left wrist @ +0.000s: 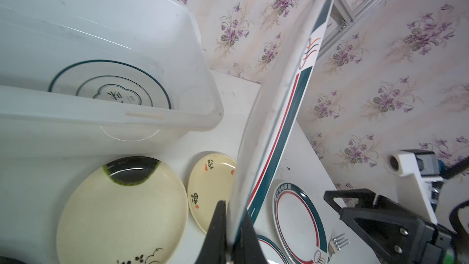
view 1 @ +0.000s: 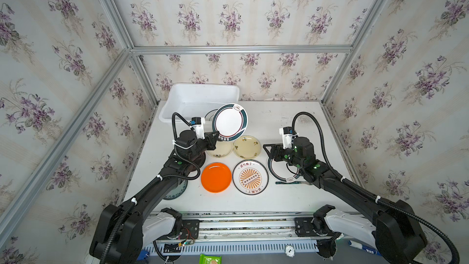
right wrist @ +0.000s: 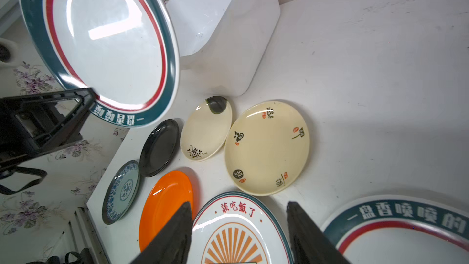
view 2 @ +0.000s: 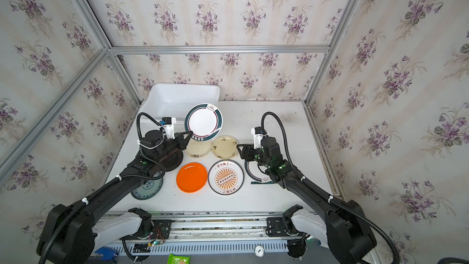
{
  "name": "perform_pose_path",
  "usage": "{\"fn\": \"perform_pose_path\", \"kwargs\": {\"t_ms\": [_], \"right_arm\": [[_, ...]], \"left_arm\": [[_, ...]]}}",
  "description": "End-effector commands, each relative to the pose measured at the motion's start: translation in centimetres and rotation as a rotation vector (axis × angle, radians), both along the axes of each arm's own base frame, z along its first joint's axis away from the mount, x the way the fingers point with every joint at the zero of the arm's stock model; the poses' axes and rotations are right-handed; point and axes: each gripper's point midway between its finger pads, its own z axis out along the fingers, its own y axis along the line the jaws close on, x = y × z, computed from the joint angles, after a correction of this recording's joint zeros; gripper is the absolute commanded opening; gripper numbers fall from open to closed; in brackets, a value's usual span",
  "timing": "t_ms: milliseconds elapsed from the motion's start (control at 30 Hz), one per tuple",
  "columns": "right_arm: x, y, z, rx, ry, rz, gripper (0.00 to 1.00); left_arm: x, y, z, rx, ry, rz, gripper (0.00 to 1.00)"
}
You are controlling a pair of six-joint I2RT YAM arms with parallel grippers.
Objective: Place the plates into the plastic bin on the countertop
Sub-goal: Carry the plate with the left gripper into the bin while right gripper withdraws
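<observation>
white countertop [view 1: 291, 123]: left gripper [left wrist: 233, 209] pinches the teal-rimmed plate [view 1: 229, 123] by its rim, right gripper [right wrist: 238, 205] gapes empty; level the plate over the plastic bin [view 1: 203, 86], upper centre.

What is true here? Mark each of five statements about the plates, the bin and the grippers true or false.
1. The left gripper holds a teal-rimmed plate by its rim, off the countertop. True.
2. The plastic bin is empty. False: the plastic bin holds a teal-ringed plate.
3. The right gripper is shut on the sunburst plate. False: the right gripper's fingers stand apart, holding nothing.
4. The orange plate lies beside the sunburst plate. True.
5. The black plate sits on the orange plate. False: the black plate lies beside it.
</observation>
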Motion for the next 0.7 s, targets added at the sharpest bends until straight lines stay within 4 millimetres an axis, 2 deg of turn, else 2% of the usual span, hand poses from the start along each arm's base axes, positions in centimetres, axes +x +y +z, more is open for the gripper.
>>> {"fn": "perform_pose_path", "kwargs": {"t_ms": [0,200,300,533,667], "right_arm": [[0.0,-1.2,0.0,-0.078,-0.033,-0.031,0.63],[-0.9,-2.8,0.2,-0.138,-0.056,-0.068,0.64],[-1.4,-3.5,-0.2,-0.145,-0.056,-0.087,0.66],[-2.1,-5.3,-0.6,-0.224,-0.041,-0.136,0.66],[-2.2,-6.3,-0.5,-0.253,-0.058,-0.177,0.68]], "left_arm": [[1.4,2.5,1.6,0.009,-0.020,0.129,0.00],[3.6,6.1,4.2,0.152,-0.035,0.315,0.00],[4.9,6.9,5.7,0.233,-0.053,0.362,0.00],[9.1,8.4,5.7,0.418,0.009,0.464,0.00],[12.2,7.8,4.4,0.507,0.078,0.443,0.00]]}}
